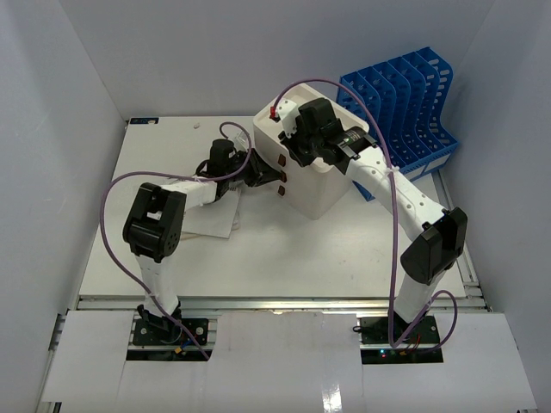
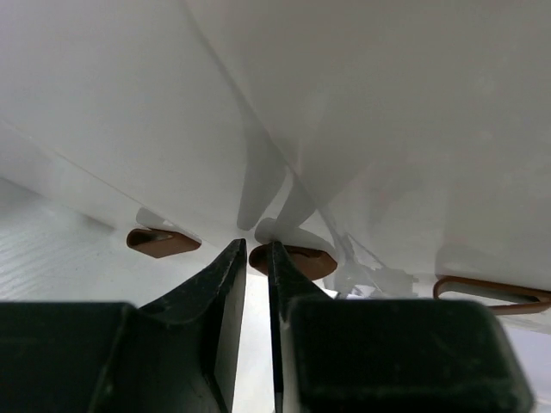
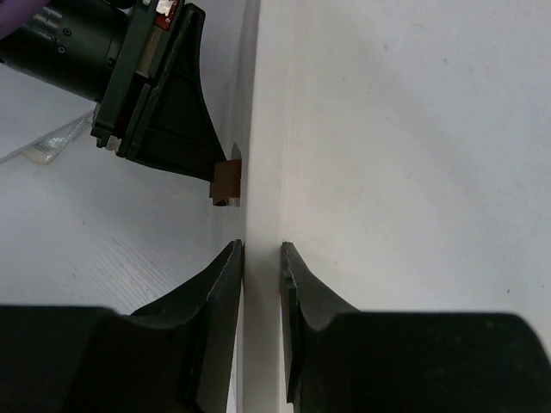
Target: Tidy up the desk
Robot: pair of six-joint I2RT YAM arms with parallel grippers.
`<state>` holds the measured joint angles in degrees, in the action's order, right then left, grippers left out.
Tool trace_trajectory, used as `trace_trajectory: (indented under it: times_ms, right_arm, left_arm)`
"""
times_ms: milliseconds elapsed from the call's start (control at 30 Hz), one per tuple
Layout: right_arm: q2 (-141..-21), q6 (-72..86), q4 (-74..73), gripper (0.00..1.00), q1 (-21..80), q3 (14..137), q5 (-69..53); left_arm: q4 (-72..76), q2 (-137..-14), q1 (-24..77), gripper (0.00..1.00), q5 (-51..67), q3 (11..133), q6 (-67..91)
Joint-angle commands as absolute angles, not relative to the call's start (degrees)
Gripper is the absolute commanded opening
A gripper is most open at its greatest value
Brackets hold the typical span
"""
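One hazard: right fingers (image 3: 217, 297) clamped the drawer box (image 1: 323, 191) rim, but whether left fingers (image 2: 219, 297) held the middle tab (image 2: 297, 262) was unclear; a pull could slip off.

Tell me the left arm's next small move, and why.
Probably ease the left gripper straight back, testing its hold: its tips sit at the middle brown pull tab, and the right gripper clamps the drawer box at its edge, bracing it.

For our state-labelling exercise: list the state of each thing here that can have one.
white drawer box, upright, drawers look shut
blue file rack, upright, slots look empty
left gripper, narrow at middle tab; grip unclear
right gripper, clamped on box's top edge
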<state>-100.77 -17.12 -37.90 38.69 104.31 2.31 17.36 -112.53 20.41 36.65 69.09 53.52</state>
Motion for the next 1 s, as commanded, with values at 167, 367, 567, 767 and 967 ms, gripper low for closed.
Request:
trace_trajectory:
  times_ms: [167, 367, 567, 767, 967]
  right_arm:
    - [-102.57, -15.20, -43.42, 0.26, 41.05, 104.68, -5.54]
    - [-102.83, -15.29, -43.42, 0.30, 39.81, 104.77, -5.98]
    - [-102.92, -15.56, -43.51, 0.34, 39.38, 104.77, -6.77]
    - [-103.18, -16.03, -43.59, 0.38, 39.38, 105.12, -8.28]
    - [-103.60, -16.26, -44.18, 0.38, 39.29, 105.62, -10.31]
  left_arm:
    - [21.62, -106.03, 22.06, 0.51, 34.76, 67.09, 47.29]
    - [24.90, -98.53, 22.15, 0.70, 35.18, 56.51, 33.72]
    - [33.23, -98.27, 22.50, 0.71, 39.38, 51.40, 21.02]
    - [45.58, -102.57, 22.85, 0.71, 40.48, 47.15, 15.44]
    - [50.02, -110.75, 23.42, 0.70, 37.99, 52.05, 15.15]
